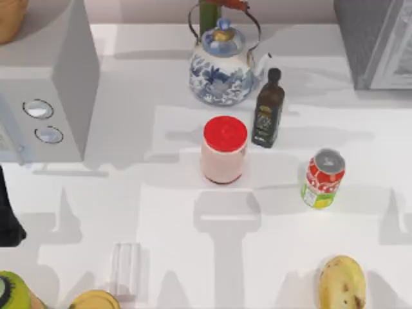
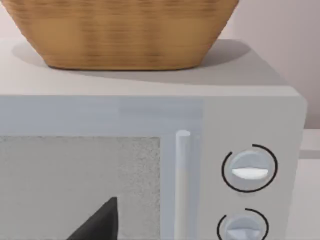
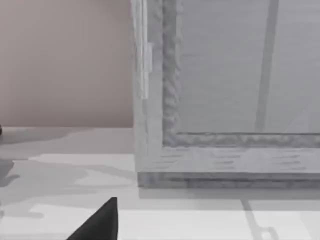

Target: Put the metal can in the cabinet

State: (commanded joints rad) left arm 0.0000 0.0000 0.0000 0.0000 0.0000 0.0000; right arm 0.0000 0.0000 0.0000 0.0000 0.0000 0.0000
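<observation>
The can (image 1: 322, 178) is standing untouched on the bench (image 1: 174, 212) right of the jar (image 1: 223, 150), the cabinet (image 1: 373, 42) waiting at the far right corner, so reaching for it is coming next
</observation>
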